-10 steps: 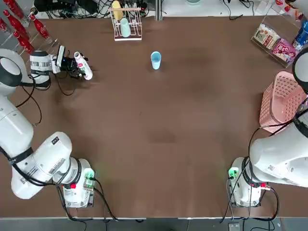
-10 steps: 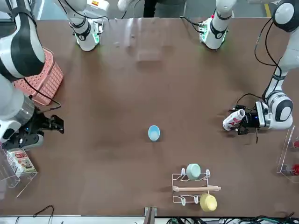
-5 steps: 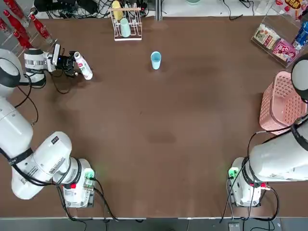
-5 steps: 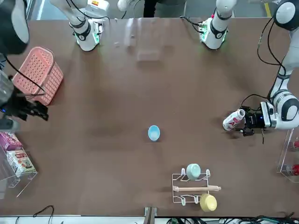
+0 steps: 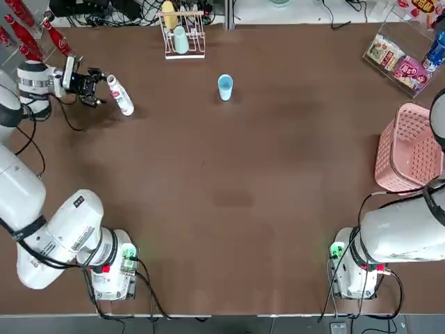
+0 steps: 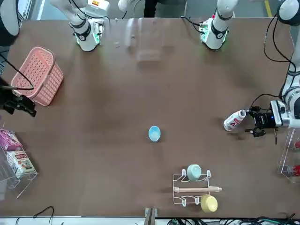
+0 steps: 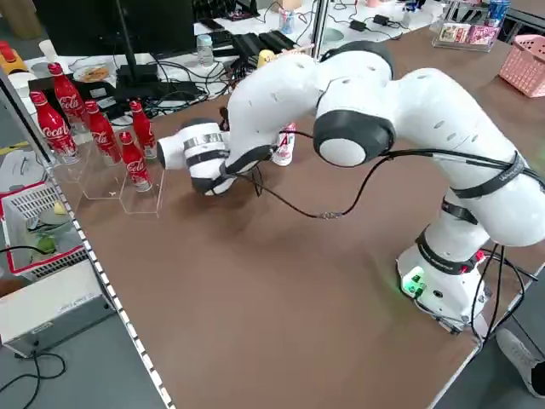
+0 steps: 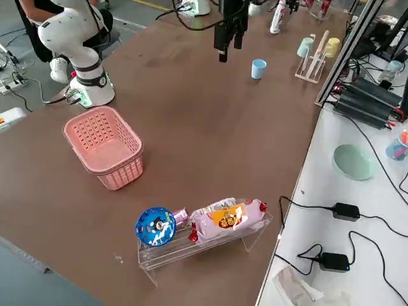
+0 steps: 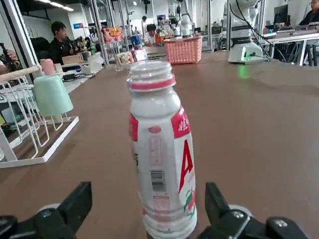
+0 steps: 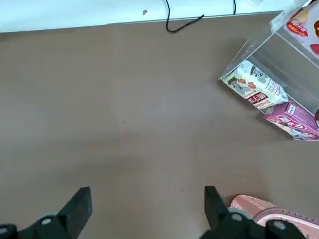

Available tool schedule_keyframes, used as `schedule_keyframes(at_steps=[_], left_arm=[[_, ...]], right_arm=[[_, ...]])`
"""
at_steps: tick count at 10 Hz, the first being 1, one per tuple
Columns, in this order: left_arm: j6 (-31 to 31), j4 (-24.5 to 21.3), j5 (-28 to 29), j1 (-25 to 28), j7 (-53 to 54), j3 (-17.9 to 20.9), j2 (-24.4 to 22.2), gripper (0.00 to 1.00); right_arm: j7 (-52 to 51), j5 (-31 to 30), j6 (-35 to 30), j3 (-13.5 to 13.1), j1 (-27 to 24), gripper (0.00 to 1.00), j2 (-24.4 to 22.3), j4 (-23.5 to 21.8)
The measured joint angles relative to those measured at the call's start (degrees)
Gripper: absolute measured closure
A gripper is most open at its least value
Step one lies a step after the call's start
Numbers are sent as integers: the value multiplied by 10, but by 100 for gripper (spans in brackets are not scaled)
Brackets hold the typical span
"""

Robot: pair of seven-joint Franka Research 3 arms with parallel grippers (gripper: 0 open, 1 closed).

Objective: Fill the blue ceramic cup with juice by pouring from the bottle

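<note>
Blue ceramic cup (image 5: 224, 87) stands apart mid-worktop while the white bottle (image 5: 121, 96) stands uncapped and upright just off my left hand (image 5: 94, 86), fingers spread and holding nothing; whether juice is in, I cannot tell; right hand (image 6: 22, 105) idles spread.

L tool (image 5: 96, 87) open (R (image 6: 23, 106) too).

A robotics lab: cabled benches (image 8: 357, 166), monitor (image 7: 119, 34), other workstations behind.
</note>
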Motion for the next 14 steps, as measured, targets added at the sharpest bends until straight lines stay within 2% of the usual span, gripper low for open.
schedule_keyframes(at_steps=[2, 4, 9, 11, 14], left_arm=[[-7, 6, 12, 3, -53, -2, -49, 0], [-10, 6, 13, -10, -123, -9, -112, 0], [11, 4, 30, -110, -363, -9, -276, 0], [49, -12, 76, -151, -451, -9, -329, 0], [68, -21, 169, -213, -630, -9, -385, 0]], right_arm=[[8, 26, 18, -2, -9, 0, -7, -25], [20, 36, 10, -1, -7, 0, -10, -26], [23, 36, -28, 1, -2, 0, -19, -26], [23, 36, -31, 0, 2, 0, -29, -25], [19, 36, -62, -11, 2, 0, -48, -25]])
